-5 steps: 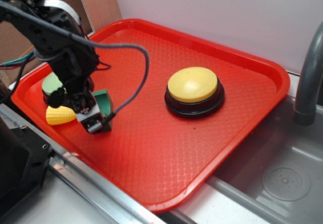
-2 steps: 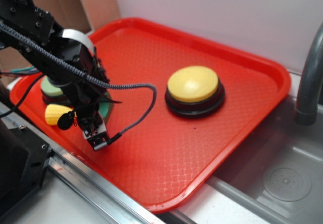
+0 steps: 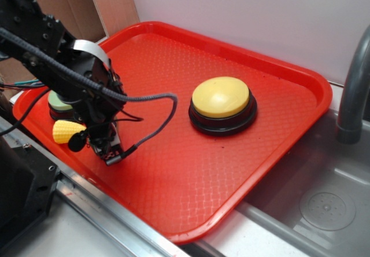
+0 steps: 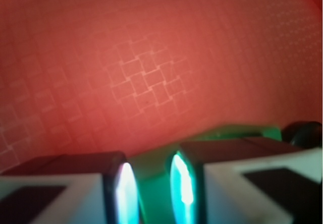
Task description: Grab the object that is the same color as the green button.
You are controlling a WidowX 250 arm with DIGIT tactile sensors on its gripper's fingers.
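The small dark green block (image 4: pixel 151 176) sits between my two fingertips in the wrist view, and part of it reaches right behind the right finger (image 4: pixel 237 132). My gripper (image 4: pixel 151 193) is closed on it, low over the red tray (image 4: pixel 151 57). In the exterior view the gripper (image 3: pixel 106 145) points down at the tray's front left and the arm hides the block. The pale green button (image 3: pixel 56 102) lies just behind and left of the gripper, half hidden by the arm.
A yellow toy corn (image 3: pixel 66 131) lies just left of the gripper. A yellow-domed button (image 3: pixel 221 98) on a black base stands mid-tray. The tray's front rim (image 3: pixel 173 234) borders a metal rail. A sink and a grey faucet (image 3: pixel 352 95) are at the right.
The gripper has swung over the green block and come down onto it. The block stood in plain sight beside the fingers one second ago; now it is between them and hidden in the exterior view.
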